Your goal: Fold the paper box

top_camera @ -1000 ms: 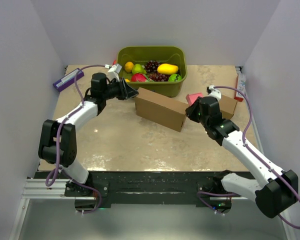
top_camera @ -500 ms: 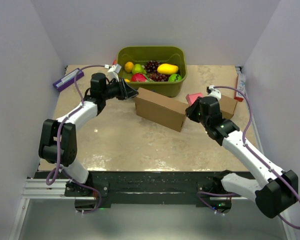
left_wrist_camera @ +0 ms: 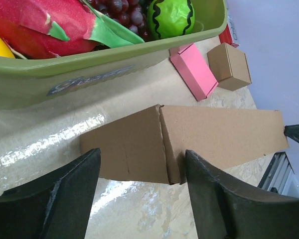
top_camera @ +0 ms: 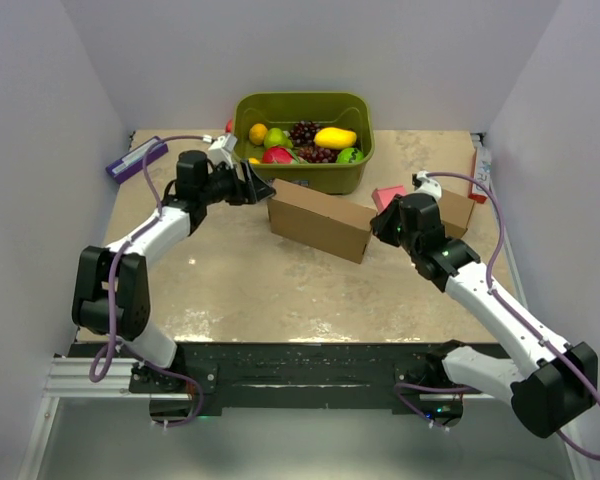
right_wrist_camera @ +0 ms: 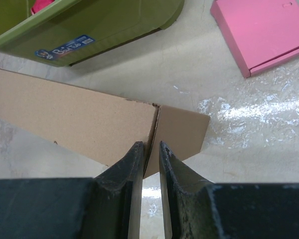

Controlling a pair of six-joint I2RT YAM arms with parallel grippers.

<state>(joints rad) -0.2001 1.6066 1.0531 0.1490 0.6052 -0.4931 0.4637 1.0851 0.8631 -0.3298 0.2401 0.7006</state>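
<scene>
The large brown corrugated-cardboard paper box [top_camera: 320, 220] lay just in front of the green plastic fruit tub [top_camera: 310, 178]. At the box end nearest the tub, the left gripper [top_camera: 263, 187] stood wide open, holding nothing. At the far end, the right gripper [right_wrist_camera: 149, 148] was nearly closed, pinching the box's edge.

- Plain brown, without any print: paper box [top_camera: 320, 220].
- The same plain brown: small box [left_wrist_camera: 229, 66].
- Olive green: tub [top_camera: 325, 177], with a blue and white label [right_wrist_camera: 63, 50] on its side.
- Bright green with dark wavy stripes: toy melon [left_wrist_camera: 172, 17].
- Red-pink with green tips: dragon fruit [left_wrist_camera: 35, 22].
- Dark purple: grapes [top_camera: 303, 131].
- Plain pink: flat block [right_wrist_camera: 261, 35].
- Beige, marbled with paler patches: table [top_camera: 280, 290].
</scene>
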